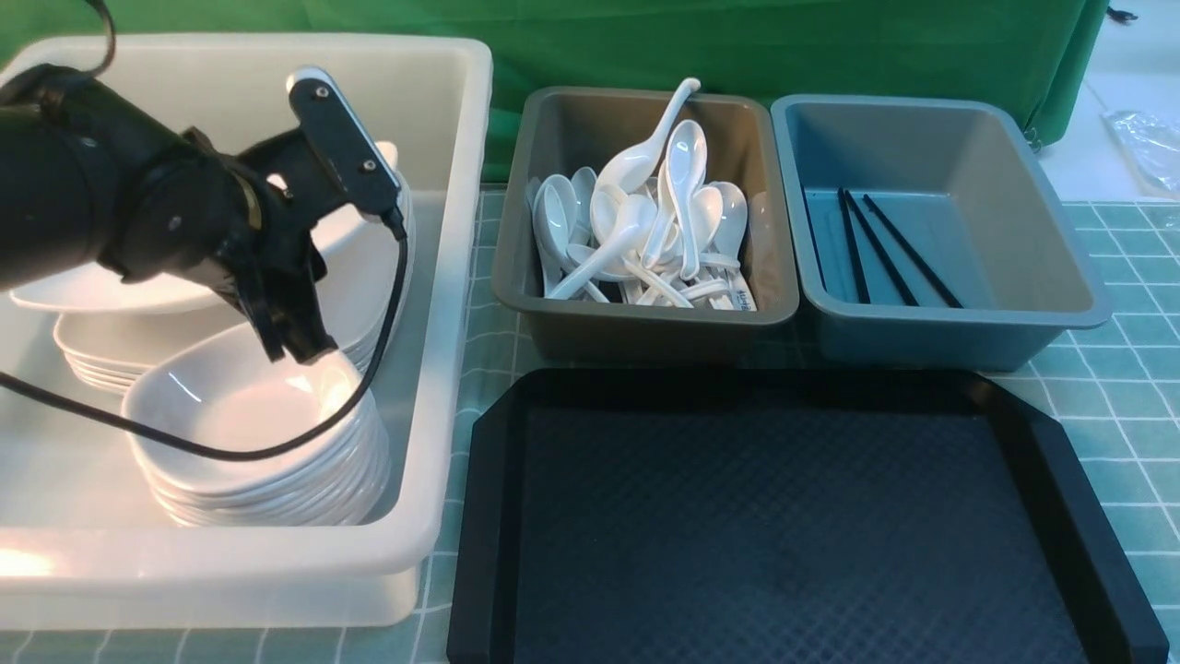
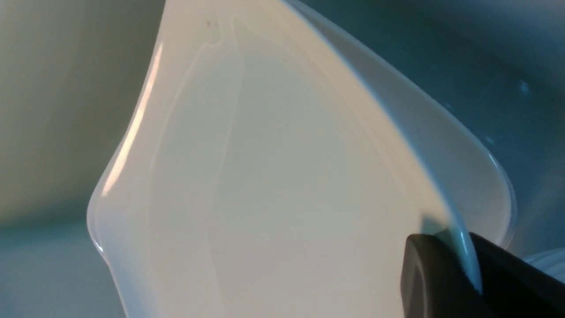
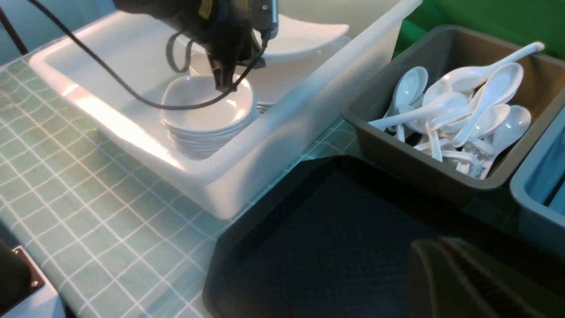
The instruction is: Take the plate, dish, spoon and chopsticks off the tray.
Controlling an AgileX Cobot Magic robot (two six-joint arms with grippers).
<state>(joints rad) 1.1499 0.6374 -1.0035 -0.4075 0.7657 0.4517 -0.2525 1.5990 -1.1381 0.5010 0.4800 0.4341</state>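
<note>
Nearest the camera, one black diamond-textured tray (image 1: 756, 516) lies bare, while the right gripper (image 3: 435, 249) is closed on nothing. Beyond its left edge, in one white tub (image 1: 442, 323), one stack of small dishes (image 1: 212, 406) stands, its layers too close to count. The left gripper (image 1: 297, 349), the nearer arm, pinches the rim of one square plate (image 2: 287, 176), its fingers barely parted; the plate slants above stacked plates, its rim running between the fingers. Farther off, one brown bin (image 1: 645, 337) holds over ten soup spoons (image 1: 687, 175), overlapping beyond exact count, and one blue-grey bin (image 1: 959, 318) three visible black chopsticks (image 1: 886, 254).
</note>
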